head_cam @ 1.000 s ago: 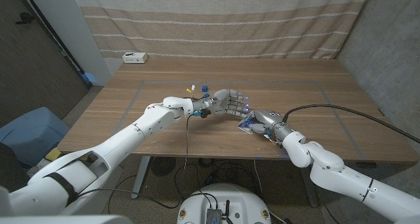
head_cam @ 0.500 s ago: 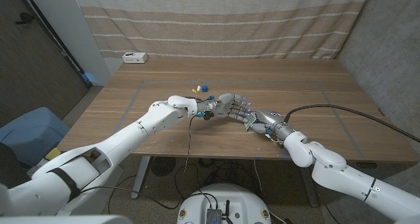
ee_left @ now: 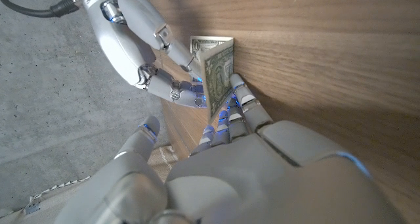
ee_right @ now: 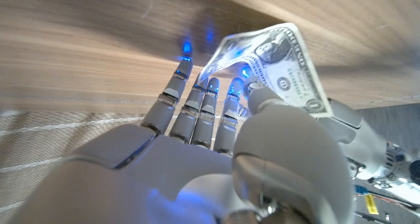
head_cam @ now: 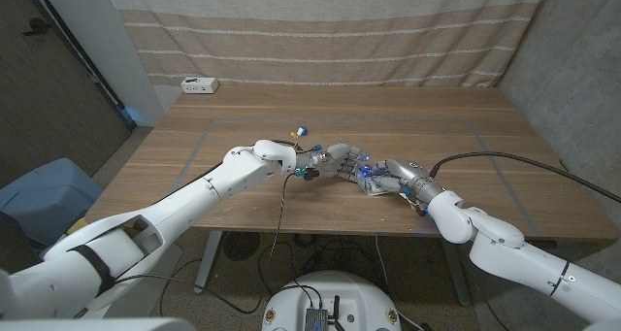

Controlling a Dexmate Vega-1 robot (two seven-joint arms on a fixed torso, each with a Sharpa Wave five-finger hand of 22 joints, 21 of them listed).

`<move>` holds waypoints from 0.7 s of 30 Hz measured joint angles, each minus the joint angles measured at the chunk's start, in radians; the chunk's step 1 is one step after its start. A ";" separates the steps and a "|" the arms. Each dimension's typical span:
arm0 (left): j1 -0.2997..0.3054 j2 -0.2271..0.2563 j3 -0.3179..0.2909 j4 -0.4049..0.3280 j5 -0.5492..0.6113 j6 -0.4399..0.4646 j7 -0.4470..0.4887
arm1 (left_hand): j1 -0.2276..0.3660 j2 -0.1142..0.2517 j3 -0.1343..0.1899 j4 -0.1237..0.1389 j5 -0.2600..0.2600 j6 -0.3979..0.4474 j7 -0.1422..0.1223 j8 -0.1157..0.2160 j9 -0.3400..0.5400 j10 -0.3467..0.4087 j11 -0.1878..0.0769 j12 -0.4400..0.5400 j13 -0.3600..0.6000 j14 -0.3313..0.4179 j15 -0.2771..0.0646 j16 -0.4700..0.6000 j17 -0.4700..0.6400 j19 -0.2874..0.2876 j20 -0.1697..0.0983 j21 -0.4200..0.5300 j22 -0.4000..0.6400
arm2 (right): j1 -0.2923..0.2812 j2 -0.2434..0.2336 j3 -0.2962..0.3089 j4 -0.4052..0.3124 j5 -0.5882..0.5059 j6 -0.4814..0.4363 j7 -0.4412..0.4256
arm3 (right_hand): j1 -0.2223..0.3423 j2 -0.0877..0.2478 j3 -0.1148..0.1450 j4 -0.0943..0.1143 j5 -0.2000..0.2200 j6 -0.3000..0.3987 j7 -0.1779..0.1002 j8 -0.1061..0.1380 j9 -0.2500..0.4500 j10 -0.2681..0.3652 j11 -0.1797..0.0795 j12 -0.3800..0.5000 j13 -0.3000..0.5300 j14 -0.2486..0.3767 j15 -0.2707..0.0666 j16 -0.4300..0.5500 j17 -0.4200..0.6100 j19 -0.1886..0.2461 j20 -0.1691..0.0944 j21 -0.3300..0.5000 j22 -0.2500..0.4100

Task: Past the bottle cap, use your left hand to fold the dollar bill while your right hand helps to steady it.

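Left hand (ee_left: 262, 165) fingers extended, tips under raised flap of dollar bill (ee_left: 215, 73) at table (head_cam: 466, 166) middle; right hand (ee_right: 216, 158) thumb pinning note against fingers. Thin, limp, light paper, likely to slip: best taken at free edge, creased flat
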 measured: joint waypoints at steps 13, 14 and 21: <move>0.005 -0.002 0.001 -0.004 0.017 -0.012 0.009 | 0.000 0.000 -0.003 0.003 0.000 0.014 -0.013 0.020 0.000 0.004 -0.025 0.012 0.000 0.004 -0.015 0.002 0.000 -0.008 0.001 0.003 -0.002 | -0.076 -0.017 0.081 -0.053 0.005 -0.063 -0.133 | 0.011 -0.010 0.035 -0.022 0.000 0.083 -0.016 0.034 0.000 0.107 -0.003 0.038 0.005 0.132 -0.009 0.049 0.022 0.042 -0.018 0.012 0.000; 0.007 -0.002 0.000 -0.005 0.017 -0.012 0.009 | 0.000 0.000 -0.002 0.005 0.000 0.021 -0.020 0.020 0.000 0.008 -0.030 0.015 0.000 0.006 -0.023 0.006 0.000 -0.009 0.002 0.003 -0.004 | -0.076 -0.017 0.081 -0.053 0.001 -0.068 -0.146 | 0.025 -0.014 0.035 -0.033 0.000 0.104 -0.016 0.039 0.000 0.131 -0.004 0.047 0.005 0.155 -0.012 0.064 0.032 0.051 -0.020 0.017 0.000; 0.019 0.000 -0.012 -0.012 0.018 -0.039 0.019 | 0.000 0.000 0.001 0.007 0.000 0.037 -0.025 0.024 0.000 0.017 -0.030 0.016 0.000 0.015 -0.032 0.006 0.000 0.003 -0.010 0.002 -0.003 | -0.112 -0.043 0.104 -0.098 -0.016 -0.078 -0.167 | 0.145 -0.038 0.056 -0.092 0.002 0.218 -0.023 0.049 0.005 0.246 -0.020 0.094 0.019 0.257 -0.038 0.134 0.081 0.097 -0.040 0.040 0.003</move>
